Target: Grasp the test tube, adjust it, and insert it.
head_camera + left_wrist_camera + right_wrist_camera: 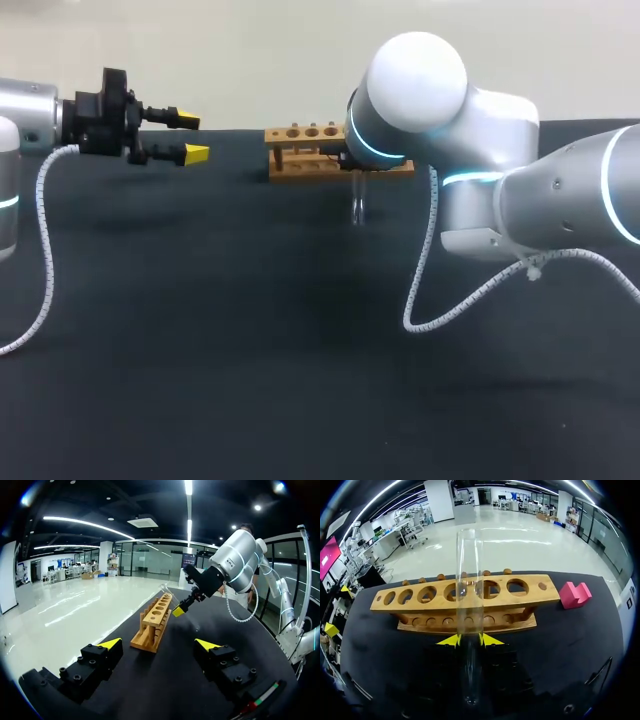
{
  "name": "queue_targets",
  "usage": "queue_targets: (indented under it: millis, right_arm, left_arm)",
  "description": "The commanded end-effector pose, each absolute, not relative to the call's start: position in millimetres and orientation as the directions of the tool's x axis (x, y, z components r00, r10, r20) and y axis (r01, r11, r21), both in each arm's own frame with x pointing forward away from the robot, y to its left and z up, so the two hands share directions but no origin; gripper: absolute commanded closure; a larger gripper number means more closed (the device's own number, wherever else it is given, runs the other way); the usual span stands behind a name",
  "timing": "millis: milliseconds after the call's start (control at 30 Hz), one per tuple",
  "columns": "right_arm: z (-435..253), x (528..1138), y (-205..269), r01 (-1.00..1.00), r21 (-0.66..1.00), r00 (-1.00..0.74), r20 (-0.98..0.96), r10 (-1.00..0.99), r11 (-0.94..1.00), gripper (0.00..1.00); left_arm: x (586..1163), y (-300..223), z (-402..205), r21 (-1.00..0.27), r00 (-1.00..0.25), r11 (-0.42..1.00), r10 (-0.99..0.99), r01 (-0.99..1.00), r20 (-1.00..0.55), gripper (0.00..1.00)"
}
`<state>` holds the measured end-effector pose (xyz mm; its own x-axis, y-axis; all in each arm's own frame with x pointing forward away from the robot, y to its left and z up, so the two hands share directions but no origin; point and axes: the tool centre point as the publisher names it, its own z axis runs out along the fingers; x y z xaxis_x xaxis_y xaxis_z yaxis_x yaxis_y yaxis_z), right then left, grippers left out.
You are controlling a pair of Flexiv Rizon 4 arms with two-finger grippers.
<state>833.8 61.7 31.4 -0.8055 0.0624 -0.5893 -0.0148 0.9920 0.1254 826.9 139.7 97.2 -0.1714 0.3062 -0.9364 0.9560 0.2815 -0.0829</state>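
Head view: the right arm comes in from three o'clock and reaches past the middle, and its wrist hides the right hand [469,640] there. The test tube [357,200] hangs at a clear slant below that wrist, at about six o'clock of the wooden rack [300,150]. The rack stands at twelve o'clock on the bench [250,350].

In the right wrist view both yellow tips press the glass from two sides, so this hand is grasping the tube partway along its length. The rack's row of holes lies just ahead of the fingers. No hole has a tube in it, as far as the pictures show. A pink block [574,594] lies on the bench just beyond one end of the rack and seems to play no part.

The left hand [185,137] hovers at ten o'clock, well apart from the rack. Its fingers are spread and hold nothing, and the left wrist view shows it pointing along the rack.

I judge the grasp done. The adjusting looks still to be done, since the tube is tilted well away from vertical. Insertion is still to come: the tube hangs in front of the rack, not over a hole. I cannot tell whether its lower end touches the bench. It will likely need lifting, lining up over a hole and lowering.
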Motion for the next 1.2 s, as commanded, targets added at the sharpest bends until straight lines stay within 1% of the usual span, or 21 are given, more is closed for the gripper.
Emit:
queue_targets:
  millis: [33, 500, 1200]
  right_arm:
    - [27.8, 836.3, 61.9, -0.017, 0.129, -0.815, -0.576, 0.061, 0.992, 1.00]
    - [25.5, 829.9, 61.1, 0.007, 0.149, -0.822, -0.562, 0.090, 0.989, 1.00]
    - [85.1, 790.0, 56.7, 0.136, 0.164, -0.713, -0.668, 0.212, 0.977, 1.00]
  left_arm:
    - [826.2, 140.2, 96.2, -0.080, -0.168, 0.282, 0.304, 0.956, -0.938, 0.00]
    - [826.2, 140.2, 96.2, -0.080, -0.168, 0.282, 0.304, 0.956, -0.938, 0.00]
    - [826.2, 140.2, 96.2, -0.080, -0.168, 0.282, 0.304, 0.956, -0.938, 0.00]
